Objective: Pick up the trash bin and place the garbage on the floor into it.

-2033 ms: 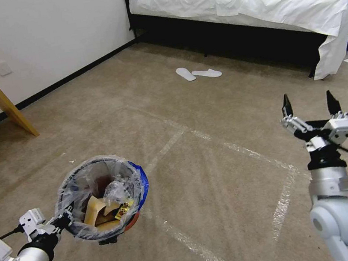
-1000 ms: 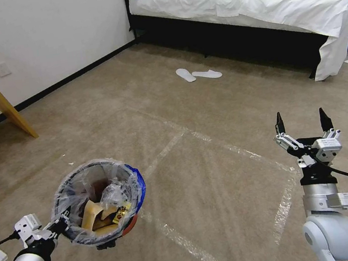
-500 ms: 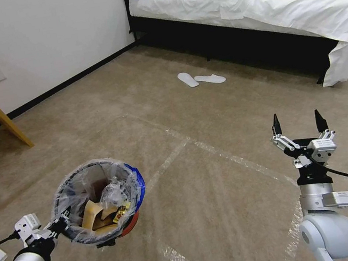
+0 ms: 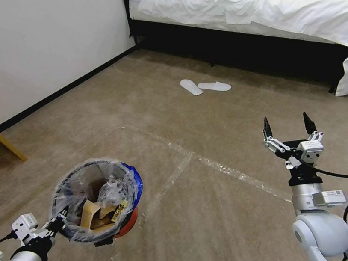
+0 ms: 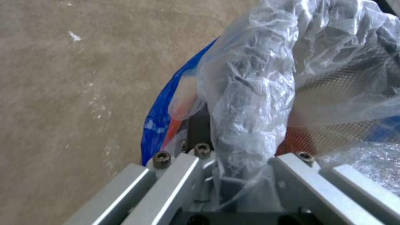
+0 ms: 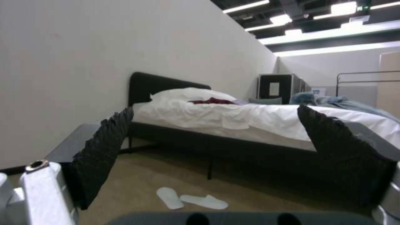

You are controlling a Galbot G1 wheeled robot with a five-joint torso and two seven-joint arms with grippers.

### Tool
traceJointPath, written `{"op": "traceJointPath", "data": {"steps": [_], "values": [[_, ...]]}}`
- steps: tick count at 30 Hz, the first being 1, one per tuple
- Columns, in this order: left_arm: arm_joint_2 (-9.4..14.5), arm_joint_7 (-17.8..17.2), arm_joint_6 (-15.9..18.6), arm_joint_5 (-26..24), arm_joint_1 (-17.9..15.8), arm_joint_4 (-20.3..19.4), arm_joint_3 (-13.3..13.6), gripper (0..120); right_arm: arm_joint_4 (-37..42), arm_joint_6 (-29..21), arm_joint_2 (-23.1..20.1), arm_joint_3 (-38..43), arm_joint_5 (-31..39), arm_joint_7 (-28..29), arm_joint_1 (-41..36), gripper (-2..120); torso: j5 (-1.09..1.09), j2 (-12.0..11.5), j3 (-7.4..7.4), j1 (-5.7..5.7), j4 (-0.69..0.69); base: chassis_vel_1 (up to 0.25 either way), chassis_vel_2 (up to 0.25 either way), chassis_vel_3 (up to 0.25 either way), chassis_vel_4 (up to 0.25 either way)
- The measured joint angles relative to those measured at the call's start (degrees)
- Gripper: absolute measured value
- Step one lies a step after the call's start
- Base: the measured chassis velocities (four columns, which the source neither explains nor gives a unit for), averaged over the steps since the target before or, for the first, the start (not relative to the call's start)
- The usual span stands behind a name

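Carpet (image 4: 206, 113), taped lines, bed (image 4: 251, 3), apparently hotel-style room.

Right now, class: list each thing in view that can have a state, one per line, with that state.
trash bin: lifted off the carpet, upright, lined, partly filled
left tool: shut on the trash bin's rim
right tool: open, empty, raised
slippers: lying flat on the carpet
bed: unmade, clothes strewn on top
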Motion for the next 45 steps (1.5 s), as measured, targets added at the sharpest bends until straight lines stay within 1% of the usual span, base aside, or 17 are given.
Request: {"op": "traceJointPath", "data": {"steps": [8, 11, 13, 17, 19, 24, 25, 26, 29, 30, 31, 33, 42, 45], "values": [[0.07, -0.19, 0.06, -0.51, 0.03, 0.15, -0.22, 1, -0.80, 0.17, 0.05, -1.11, -0.51, -0.20, 0.31, 100, 0.03, 0.00, 0.00, -0.01, 0.02, -0.163, 0.166, 0.164, -0.161], [0.13, -0.30, 0.11, -0.70, 0.14, 0.15, -0.36, 1, -0.88, 0.18, 0.07, -1.30, -0.55, -0.27, 0.47, 100, -0.01, 0.00, 0.00, 0.00, 0.01, -0.193, 0.184, 0.188, -0.166], [0.16, -0.34, 0.12, -0.84, 0.17, 0.12, -0.43, 1, -0.91, 0.18, 0.08, -1.41, -0.55, -0.30, 0.56, 100, 0.02, 0.00, 0.00, 0.00, 0.01, -0.193, 0.172, 0.169, -0.177], [0.15, -0.36, 0.13, -0.86, 0.12, 0.11, -0.40, 1, -0.96, 0.18, 0.07, -1.43, -0.56, -0.31, 0.56, 100, 0.00, 0.00, 0.00, 0.00, 0.00, -0.165, 0.167, 0.172, -0.159], [0.11, -0.38, 0.13, -0.86, 0.01, 0.10, -0.31, 1, -1.13, 0.18, 0.08, -1.45, -0.63, -0.33, 0.54, 100, 0.03, 0.00, 0.00, -0.01, 0.02, -0.157, 0.171, 0.181, -0.167], [0.09, -0.39, 0.14, -0.86, -0.07, 0.10, -0.23, 1, -1.32, 0.18, 0.11, -1.53, -0.69, -0.33, 0.59, 100, -0.01, 0.00, 0.00, -0.01, 0.00, -0.178, 0.165, 0.177, -0.182], [0.09, -0.40, 0.14, -0.87, -0.08, 0.10, -0.23, 1, -1.47, 0.18, 0.14, -1.59, -0.74, -0.33, 0.68, 100, 0.03, 0.00, 0.00, -0.01, 0.01, -0.169, 0.172, 0.177, -0.164], [0.12, -0.41, 0.14, -0.89, -0.09, 0.10, -0.23, 1, -1.71, 0.20, 0.16, -1.69, -0.81, -0.33, 0.79, 100, 0.00, 0.00, 0.00, -0.01, -0.01, -0.184, 0.172, 0.180, -0.164], [0.12, -0.41, 0.14, -0.91, -0.10, 0.13, -0.23, 1, -1.84, 0.25, 0.16, -1.75, -0.86, -0.33, 0.85, 100, -0.02, 0.00, 0.00, -0.01, 0.00, -0.167, 0.188, 0.182, -0.164], [0.13, -0.41, 0.14, -0.91, -0.12, 0.17, -0.25, 1, -2.08, 0.29, 0.20, -1.92, -0.94, -0.33, 0.92, 100, 0.03, 0.00, 0.00, -0.01, 0.01, -0.159, 0.173, 0.178, -0.204], [0.13, -0.41, 0.14, -0.91, -0.12, 0.17, -0.25, 1, -2.08, 0.29, 0.20, -1.92, -0.94, -0.33, 0.92, 100, 0.03, 0.00, 0.00, -0.01, 0.01, -0.159, 0.173, 0.178, -0.204], [0.20, -0.41, 0.14, -0.91, -0.22, 0.33, -0.26, 1, -2.40, 0.34, 0.27, -2.14, -1.09, -0.34, 1.07, 100, 0.00, 0.00, 0.00, -0.01, 0.01, -0.182, 0.180, 0.183, -0.180], [0.31, -0.40, 0.14, -0.97, -0.77, 0.90, -0.08, 1, -3.39, 0.53, 0.45, -2.50, -1.47, -0.34, 1.53, 100, 0.02, 0.00, 0.00, -0.01, 0.01, -0.168, 0.171, 0.172, -0.159], [0.40, -0.40, 0.14, -0.97, -0.98, 1.10, 0.01, 1, -3.61, 0.58, 0.48, -2.54, -1.57, -0.34, 1.60, 100, -0.01, 0.00, 0.00, -0.01, 0.00, -0.163, 0.164, 0.171, -0.154]]}}
